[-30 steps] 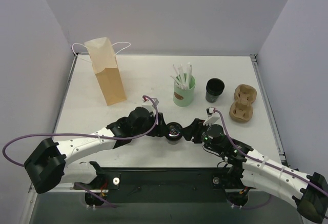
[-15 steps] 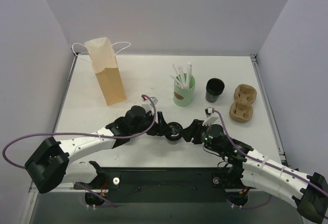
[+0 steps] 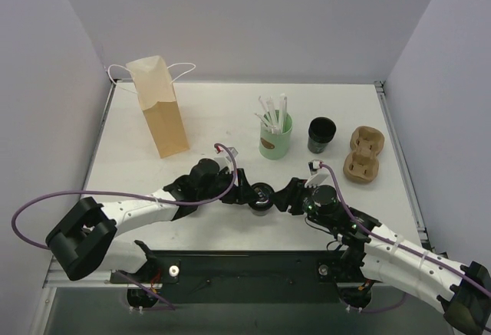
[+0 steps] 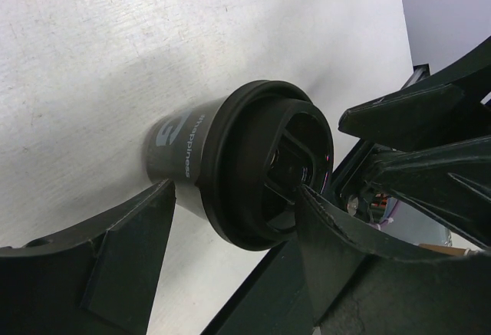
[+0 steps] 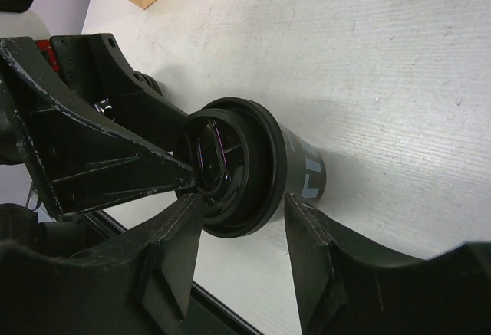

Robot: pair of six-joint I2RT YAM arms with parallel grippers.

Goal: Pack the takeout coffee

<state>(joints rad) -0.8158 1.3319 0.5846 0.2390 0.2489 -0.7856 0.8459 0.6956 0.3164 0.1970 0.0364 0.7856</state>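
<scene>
The takeout coffee [image 3: 262,195], a small black paper cup with a black lid, stands near the table's front edge between both grippers. My right gripper [image 3: 279,197] comes in from the right and is open beside it. In the right wrist view its fingers [image 5: 307,228] stand apart at the cup [image 5: 303,170]. My left gripper [image 3: 250,195] reaches in from the left and is open. In the left wrist view one fingertip [image 4: 307,201] lies over the lid [image 4: 261,166] and the other stands beside the cup wall.
A tall brown paper bag [image 3: 157,105] stands at the back left. A mint-green cup with white straws [image 3: 275,139], a black stack of lids [image 3: 321,134] and a brown cardboard cup carrier [image 3: 362,153] line the right. The front table edge lies just in front of the cup.
The left gripper's jaws have widened a little around the cup and the left arm has shifted slightly. The cup and the right gripper have stayed put.
</scene>
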